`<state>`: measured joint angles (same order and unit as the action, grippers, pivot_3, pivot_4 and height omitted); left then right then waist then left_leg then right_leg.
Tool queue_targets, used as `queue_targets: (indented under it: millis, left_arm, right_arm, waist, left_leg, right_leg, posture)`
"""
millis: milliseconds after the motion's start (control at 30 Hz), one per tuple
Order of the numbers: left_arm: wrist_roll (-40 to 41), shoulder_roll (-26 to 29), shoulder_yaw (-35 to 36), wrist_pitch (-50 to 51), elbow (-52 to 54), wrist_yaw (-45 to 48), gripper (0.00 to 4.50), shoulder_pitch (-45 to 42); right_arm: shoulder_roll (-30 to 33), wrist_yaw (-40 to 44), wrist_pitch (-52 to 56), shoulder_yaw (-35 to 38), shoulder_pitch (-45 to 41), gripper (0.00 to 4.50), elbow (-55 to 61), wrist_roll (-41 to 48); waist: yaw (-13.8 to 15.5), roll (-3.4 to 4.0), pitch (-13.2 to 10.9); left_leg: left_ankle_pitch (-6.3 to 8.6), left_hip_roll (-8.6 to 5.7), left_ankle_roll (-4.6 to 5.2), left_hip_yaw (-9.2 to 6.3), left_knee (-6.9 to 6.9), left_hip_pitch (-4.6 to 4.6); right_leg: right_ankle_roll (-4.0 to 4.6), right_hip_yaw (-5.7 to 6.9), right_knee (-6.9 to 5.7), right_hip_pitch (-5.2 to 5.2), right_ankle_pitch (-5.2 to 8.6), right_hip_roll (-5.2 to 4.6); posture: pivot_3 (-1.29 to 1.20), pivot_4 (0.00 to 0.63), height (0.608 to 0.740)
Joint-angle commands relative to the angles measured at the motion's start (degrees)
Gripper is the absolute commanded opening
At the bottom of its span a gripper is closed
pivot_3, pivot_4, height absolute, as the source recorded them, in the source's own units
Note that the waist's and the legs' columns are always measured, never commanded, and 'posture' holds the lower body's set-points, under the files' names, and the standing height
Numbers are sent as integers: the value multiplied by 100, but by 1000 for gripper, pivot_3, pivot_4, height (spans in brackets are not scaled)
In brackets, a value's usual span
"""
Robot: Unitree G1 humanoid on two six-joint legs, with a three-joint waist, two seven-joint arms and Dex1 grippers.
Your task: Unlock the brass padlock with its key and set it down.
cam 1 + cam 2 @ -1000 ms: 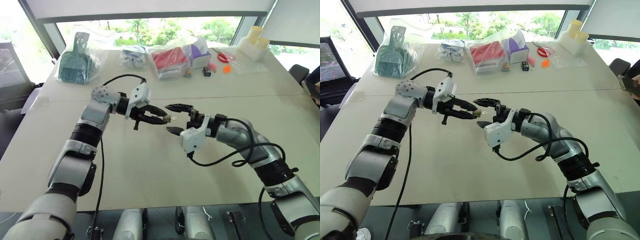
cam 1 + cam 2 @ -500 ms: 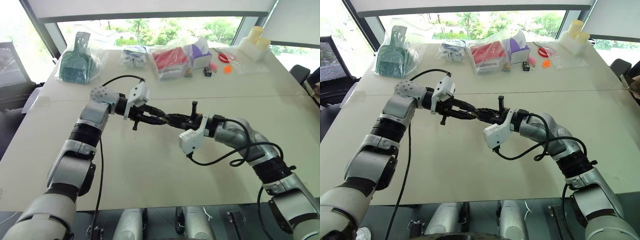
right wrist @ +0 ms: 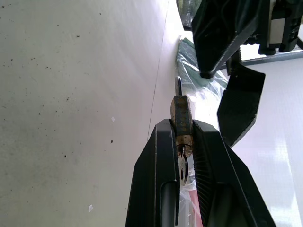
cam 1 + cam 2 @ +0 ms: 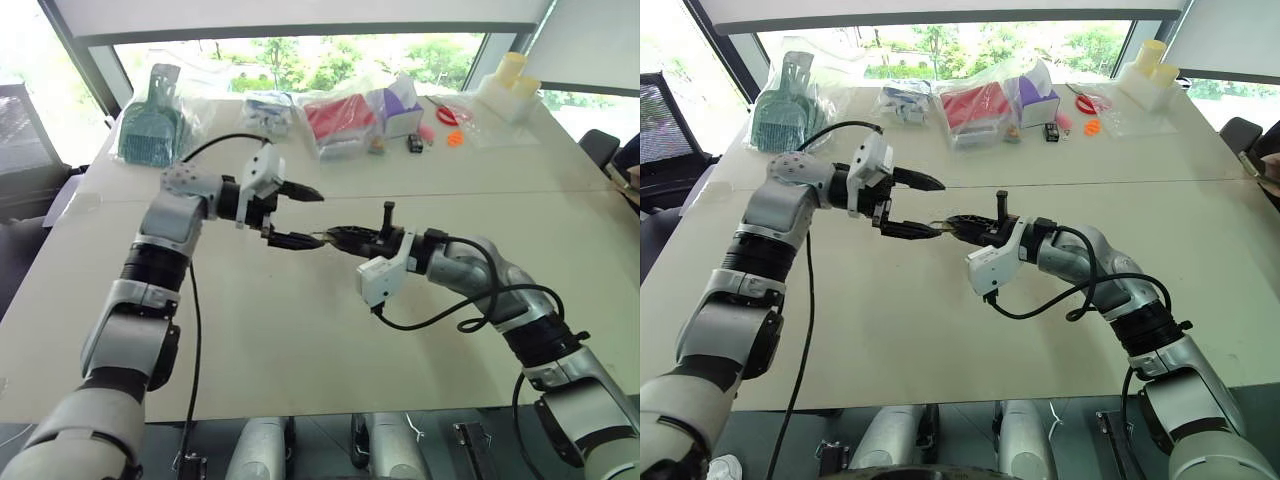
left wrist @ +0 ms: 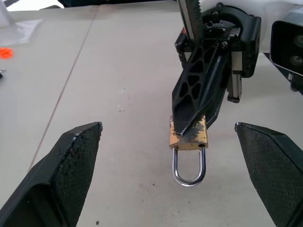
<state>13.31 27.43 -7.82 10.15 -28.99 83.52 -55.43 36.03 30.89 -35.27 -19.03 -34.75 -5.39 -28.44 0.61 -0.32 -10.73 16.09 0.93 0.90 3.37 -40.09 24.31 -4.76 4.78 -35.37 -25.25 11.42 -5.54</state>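
Since a moment ago, left gripper (image 5: 170, 179) jaws have spread wide; right gripper (image 3: 182, 142) pinches small brass padlock (image 5: 188, 136), silvery shackle outward, above bare beige table (image 4: 300, 340), bagged clutter (image 4: 340, 115) beyond.

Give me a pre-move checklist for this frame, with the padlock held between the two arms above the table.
1. Right tool shut on the brass padlock: ok.
2. Left tool open and apart from the padlock: ok.
3. Shackle free of both tools: ok.
4. Shackle unlocked: not ok, both legs sit in the body.
5. Key in the lock: cannot tell; something small and metal shows at the body's end between the right fingers.
6. Bare table below for setting down: ok.
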Motion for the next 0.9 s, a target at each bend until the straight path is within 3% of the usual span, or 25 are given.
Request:
queue_targets:
  millis: [33, 67, 167, 333, 400, 433, 900]
  left_arm:
    - [170, 121, 171, 100, 292, -34, 4492, 114]
    - [200, 157, 192, 134, 362, -25, 4492, 165]
    - [314, 197, 211, 275, 568, -37, 3563, 288]
    - [449, 71, 222, 405, 768, -189, 1116, 408]
    - [495, 41, 215, 448, 764, -214, 272, 413]
    - [489, 41, 184, 465, 769, -212, 72, 425]
    - [149, 68, -214, 320, 741, -190, 72, 644]
  right_arm:
    - [-9, -6, 3, 117, -79, 0, 106, 132]
    - [-18, 1, 15, 115, -89, 0, 103, 141]
    - [-27, 4, 14, 114, -114, 0, 82, 146]
    - [-42, 10, 9, 115, -140, 0, 66, 154]
    - [-47, 17, 14, 116, -151, 0, 65, 161]
    - [-47, 20, 17, 117, -154, 0, 69, 163]
    - [-49, 55, 92, 132, -112, 0, 181, 178]
  waist:
    - [-1, 0, 0]
    - [-4, 0, 0]
    - [-1, 0, 0]
    - [8, 0, 0]
    - [2, 0, 0]
    - [-2, 0, 0]
    - [0, 0, 0]
  left_leg:
    - [0, 0, 0, 0, 0, 0]
    - [0, 0, 0, 1, 0, 0]
    - [0, 0, 0, 0, 0, 0]
    - [-1, 0, -1, 0, -1, 0]
    - [-1, 0, -1, 0, -1, -1]
    - [-1, 0, -1, 0, -1, -1]
    - [-1, 0, -2, 1, 0, -2]
  right_leg:
    - [0, 0, 0, 0, 0, 0]
    - [0, 0, 0, 0, 0, 0]
    - [0, 0, -1, 0, 0, 0]
    - [0, 0, -1, 1, 0, -1]
    - [0, 0, -1, 2, 0, 0]
    - [0, 0, -1, 2, 0, 0]
    - [0, 0, -2, 1, 0, 0]
  posture:
    - [0, 150, 740]
    - [0, 150, 740]
    - [0, 150, 740]
    - [0, 150, 740]
    - [0, 150, 740]
    - [0, 150, 740]
    - [0, 150, 740]
